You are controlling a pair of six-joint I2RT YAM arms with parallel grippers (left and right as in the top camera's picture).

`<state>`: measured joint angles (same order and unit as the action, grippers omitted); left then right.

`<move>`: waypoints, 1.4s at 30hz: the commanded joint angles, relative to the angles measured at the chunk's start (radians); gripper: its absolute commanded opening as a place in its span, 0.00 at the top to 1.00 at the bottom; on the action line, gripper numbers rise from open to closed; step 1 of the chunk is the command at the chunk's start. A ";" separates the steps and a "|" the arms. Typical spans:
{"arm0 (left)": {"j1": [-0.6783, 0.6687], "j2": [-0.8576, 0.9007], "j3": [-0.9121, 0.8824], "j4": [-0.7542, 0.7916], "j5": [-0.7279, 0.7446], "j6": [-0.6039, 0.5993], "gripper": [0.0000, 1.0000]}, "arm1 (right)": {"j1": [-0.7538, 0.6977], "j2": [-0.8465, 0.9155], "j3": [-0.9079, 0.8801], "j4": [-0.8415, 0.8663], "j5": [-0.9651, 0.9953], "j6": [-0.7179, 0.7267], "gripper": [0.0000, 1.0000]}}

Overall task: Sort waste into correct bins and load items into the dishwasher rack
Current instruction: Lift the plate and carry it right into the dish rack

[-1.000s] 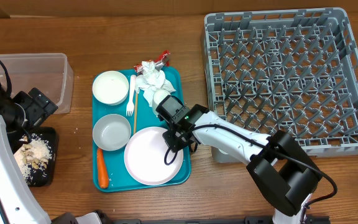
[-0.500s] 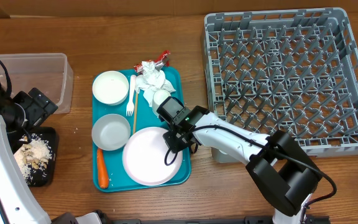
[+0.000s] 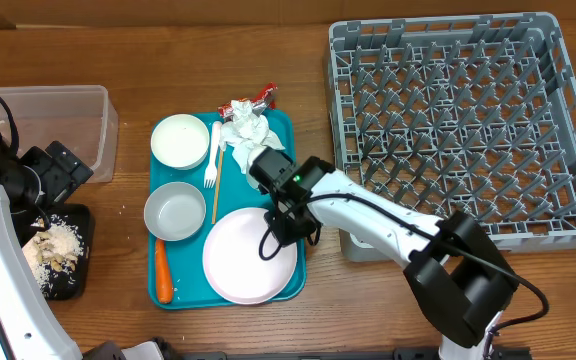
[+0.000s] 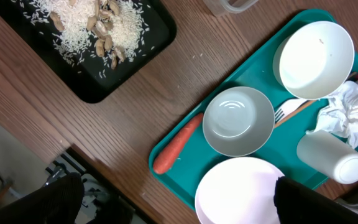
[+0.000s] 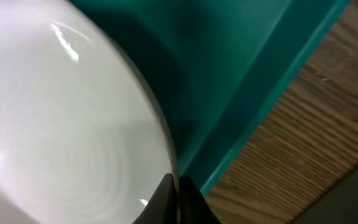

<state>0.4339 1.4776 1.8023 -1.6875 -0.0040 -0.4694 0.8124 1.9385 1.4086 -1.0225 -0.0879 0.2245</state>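
Observation:
On the teal tray [image 3: 293,140] lie a large white plate [image 3: 248,258], two white bowls [image 3: 179,140] [image 3: 175,211], a white fork [image 3: 211,153], a crumpled napkin [image 3: 243,128], a red-and-silver wrapper [image 3: 263,97] and an orange carrot [image 3: 163,271]. My right gripper [image 3: 286,225] is shut on the plate's right rim; in the right wrist view its fingertips [image 5: 178,193] pinch that rim of the plate [image 5: 61,124]. The white cup [image 4: 331,158] lies beside the napkin [image 4: 347,112]. My left gripper [image 3: 58,170] hangs open near the black tray [image 3: 73,285], holding nothing. The grey dishwasher rack [image 3: 468,125] stands at the right.
A clear plastic tub [image 3: 53,125] sits at the far left above the black tray, which holds rice-and-nut scraps [image 4: 92,18]. A thin wooden stick [image 3: 217,185] lies on the teal tray beside the fork. Bare wood separates the teal tray and the rack.
My right gripper has closed onto the plate's rim. The plate has shifted a little on the tray, and the lower bowl has slid slightly left. The left arm has not moved.

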 commanded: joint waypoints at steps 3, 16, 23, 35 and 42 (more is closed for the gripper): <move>0.004 0.006 -0.005 -0.002 0.004 -0.010 0.00 | -0.006 -0.071 0.168 -0.150 0.124 -0.020 0.96; 0.004 0.006 -0.005 -0.002 0.004 -0.010 0.00 | -0.205 -0.154 0.636 -0.461 0.512 -0.014 0.96; 0.004 0.006 -0.005 -0.002 0.004 -0.010 0.00 | -0.483 -0.154 0.695 -0.401 0.605 -0.014 0.96; 0.004 0.006 -0.005 -0.002 0.004 -0.010 0.00 | -0.719 -0.055 0.673 -0.113 0.732 -0.015 0.96; 0.004 0.006 -0.005 -0.002 0.004 -0.010 0.00 | -0.718 0.091 0.673 -0.030 0.924 -0.015 0.96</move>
<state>0.4339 1.4776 1.8019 -1.6878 -0.0032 -0.4694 0.0925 1.9697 2.0827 -1.0752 0.6968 0.2077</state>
